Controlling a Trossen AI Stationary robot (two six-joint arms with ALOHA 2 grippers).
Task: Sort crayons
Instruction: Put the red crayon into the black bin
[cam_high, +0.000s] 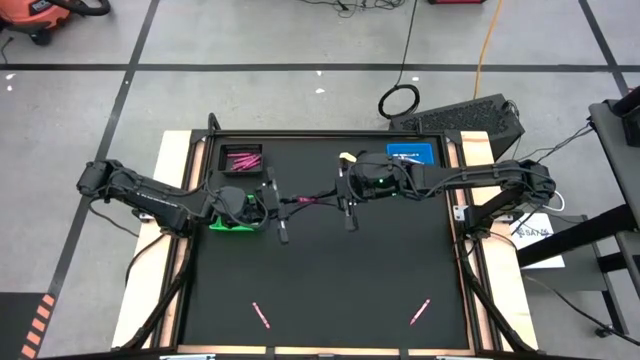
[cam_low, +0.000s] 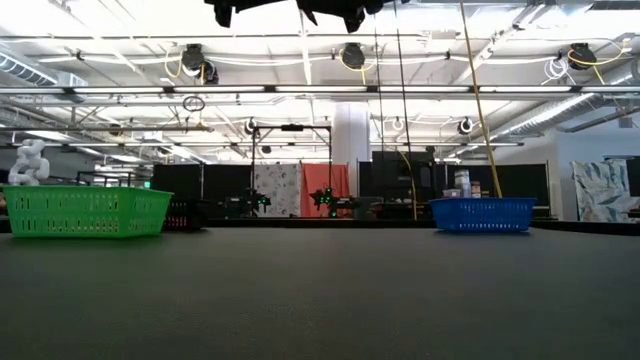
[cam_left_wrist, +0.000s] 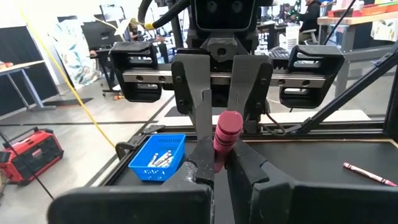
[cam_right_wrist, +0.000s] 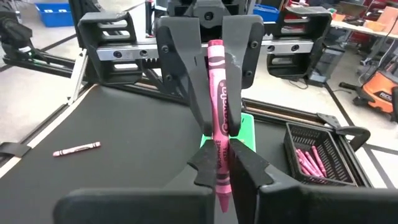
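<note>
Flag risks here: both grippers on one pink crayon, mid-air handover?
1. Left gripper and right gripper are both shut on the same pink crayon; if either arm pulls away before the other lets go, it could snap.
2. If both let go, it drops onto the mat, outside the black tray of pink crayons.

The scene is being lit evenly from above; rows of ceiling lights (cam_low: 300, 90) are being overexposed into white glare in the low view. The black table surface (cam_high: 330, 270) is being rendered matte, with only faint, soft shadows being cast beneath the arms. In the wrist views, the nearest fingers (cam_left_wrist: 199, 171) are being blurred, and straight edges are being bowed towards the margins.
</note>
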